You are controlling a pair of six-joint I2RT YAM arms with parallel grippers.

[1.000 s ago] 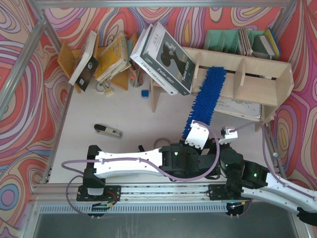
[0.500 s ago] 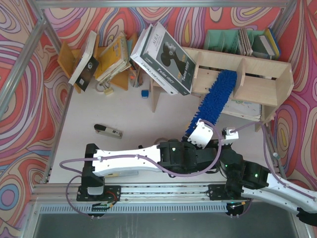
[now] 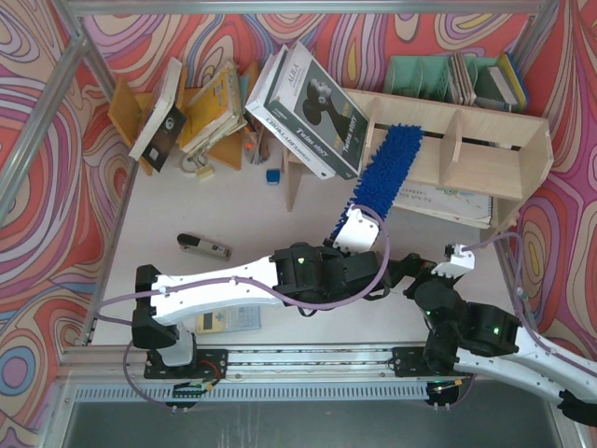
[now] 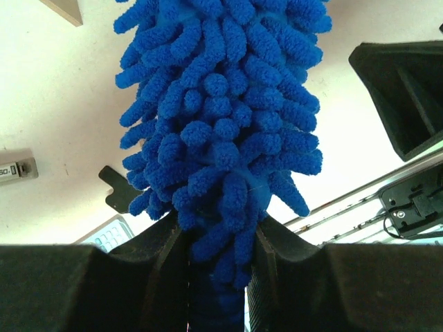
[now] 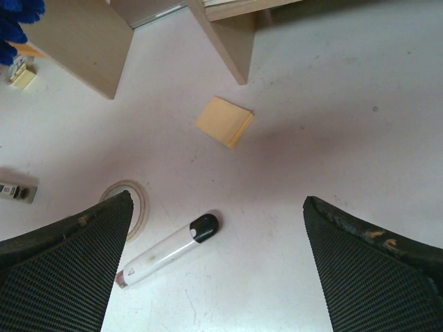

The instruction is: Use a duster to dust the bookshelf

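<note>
Across bookshelf point(image 3: 485, 154) front, left bay: duster point(image 3: 387, 168), fluffy head leaning on upper tier edge.
We're holding it w/ left gripper point(image 4: 218, 242), jaws pinching tight on handle end just below the pile; right gripper point(image 5: 218, 256) is hanging wide open, empty, over table point(image 5: 311, 138). We're judging it light, soft, floppy-piled; only firm grip pt is the handle.

Duster point(image 4: 221, 104) made of fluffy blue microfibre cloth, bookshelf point(image 3: 476, 168) of pale, matt, unpainted plywood, table point(image 5: 332, 111) surfaced smooth white.
</note>
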